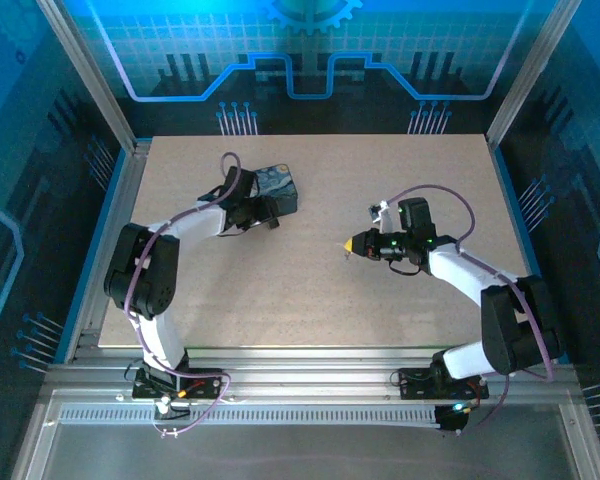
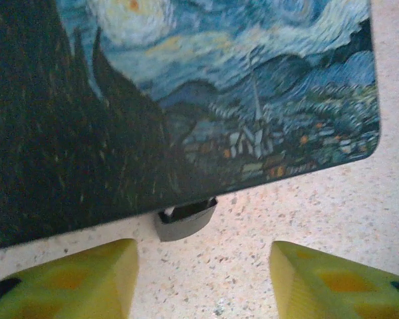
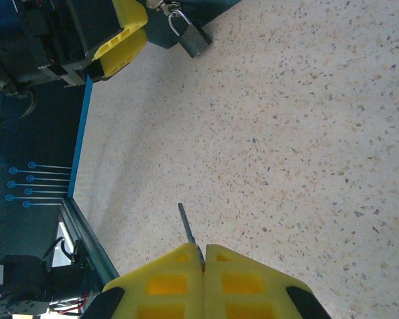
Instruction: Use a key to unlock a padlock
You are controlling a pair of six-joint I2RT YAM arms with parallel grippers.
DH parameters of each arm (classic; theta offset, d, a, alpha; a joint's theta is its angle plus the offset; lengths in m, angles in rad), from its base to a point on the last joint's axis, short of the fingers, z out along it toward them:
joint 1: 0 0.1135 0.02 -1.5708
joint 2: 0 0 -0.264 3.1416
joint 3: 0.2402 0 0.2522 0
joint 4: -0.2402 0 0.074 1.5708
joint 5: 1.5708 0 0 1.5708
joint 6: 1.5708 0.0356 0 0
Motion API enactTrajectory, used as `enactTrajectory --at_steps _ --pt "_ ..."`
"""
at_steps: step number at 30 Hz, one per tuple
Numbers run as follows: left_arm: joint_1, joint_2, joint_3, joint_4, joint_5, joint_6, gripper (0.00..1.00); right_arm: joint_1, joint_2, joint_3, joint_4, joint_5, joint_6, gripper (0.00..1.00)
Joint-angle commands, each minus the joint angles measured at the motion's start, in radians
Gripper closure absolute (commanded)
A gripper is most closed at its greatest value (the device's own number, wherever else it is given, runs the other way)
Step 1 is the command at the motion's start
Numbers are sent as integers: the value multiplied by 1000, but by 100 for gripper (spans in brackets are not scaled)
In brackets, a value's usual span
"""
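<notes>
Padlock [image 2: 185, 220] at the box [image 2: 186, 86] on the left, key [image 3: 186, 226] pinched in my right gripper [image 3: 203, 256].
My left gripper [image 2: 203, 276] has its yellow fingers spread wide with nothing between them, just short of the swirl-painted box. The padlock's dark body shows at the box's near edge, hanging from the clasp opposite the gap between those fingers. Well to the right, my right fingers are pressed together on the key, its thin blade sticking out past the tips.
</notes>
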State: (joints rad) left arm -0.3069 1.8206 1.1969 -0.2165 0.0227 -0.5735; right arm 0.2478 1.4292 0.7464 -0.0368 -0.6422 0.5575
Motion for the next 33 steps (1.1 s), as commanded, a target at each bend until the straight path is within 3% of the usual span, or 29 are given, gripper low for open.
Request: enactTrajectory --at_steps 1,19,33 --pt "-59 24 34 -72 -127 -3 42 5 10 22 8 -1 1 100" --pt "-95 178 130 -47 -257 -28 40 24 17 21 43 -17 10 100" --pt "-109 175 210 -208 -268 -18 44 48 7 33 38 -31 1 100"
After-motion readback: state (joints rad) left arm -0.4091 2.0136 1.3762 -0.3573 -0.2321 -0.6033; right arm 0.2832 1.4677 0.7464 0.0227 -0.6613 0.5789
